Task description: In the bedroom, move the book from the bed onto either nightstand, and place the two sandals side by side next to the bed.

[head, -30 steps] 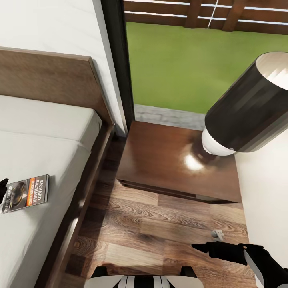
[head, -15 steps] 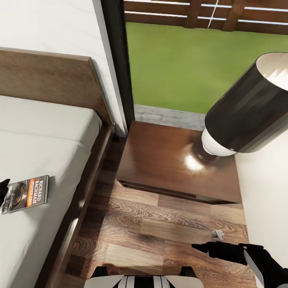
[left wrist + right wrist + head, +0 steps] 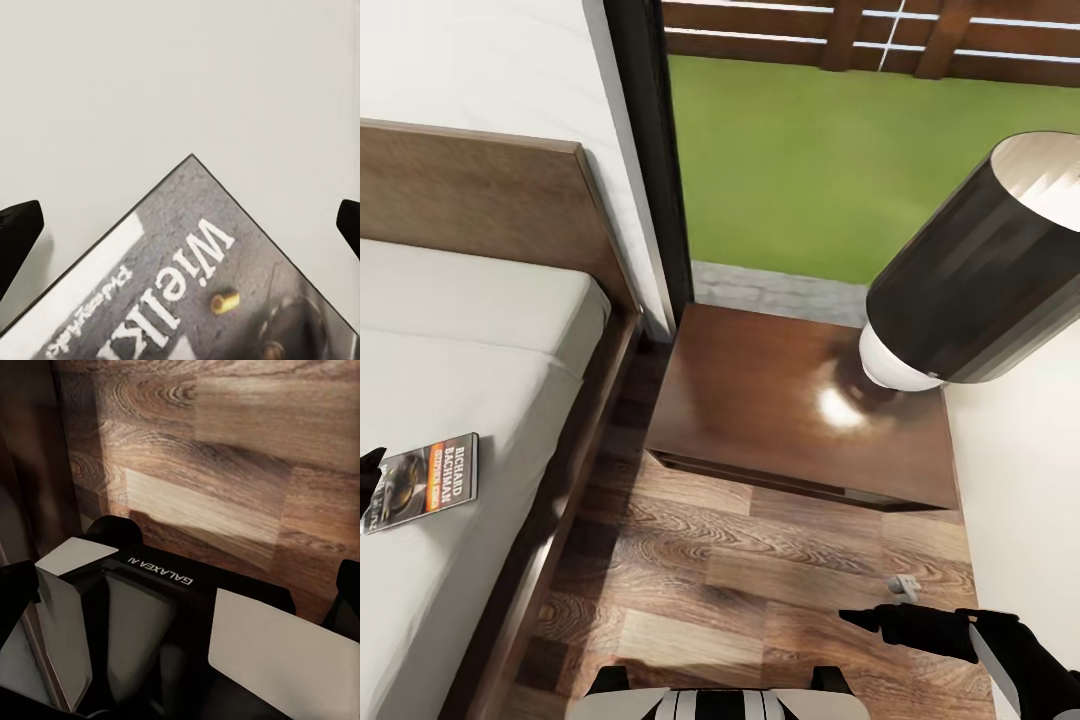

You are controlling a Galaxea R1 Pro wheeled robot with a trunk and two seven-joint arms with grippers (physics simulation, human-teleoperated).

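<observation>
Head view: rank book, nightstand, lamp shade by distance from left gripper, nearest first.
1. book, on the bed's mattress, right at the left gripper at the view's left edge.
2. nightstand, across the floor gap beside the bed.
3. lamp shade, over the nightstand's far side, at the view's right.

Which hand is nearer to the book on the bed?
Left. The left hand hangs open directly over the book on the bed; the right hand is far off, above the floor.

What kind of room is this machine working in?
Most likely a bedroom: a bed with an off-white mattress and brown headboard, a dark wooden nightstand bearing a lamp beside it, and a book lying on the mattress.
</observation>
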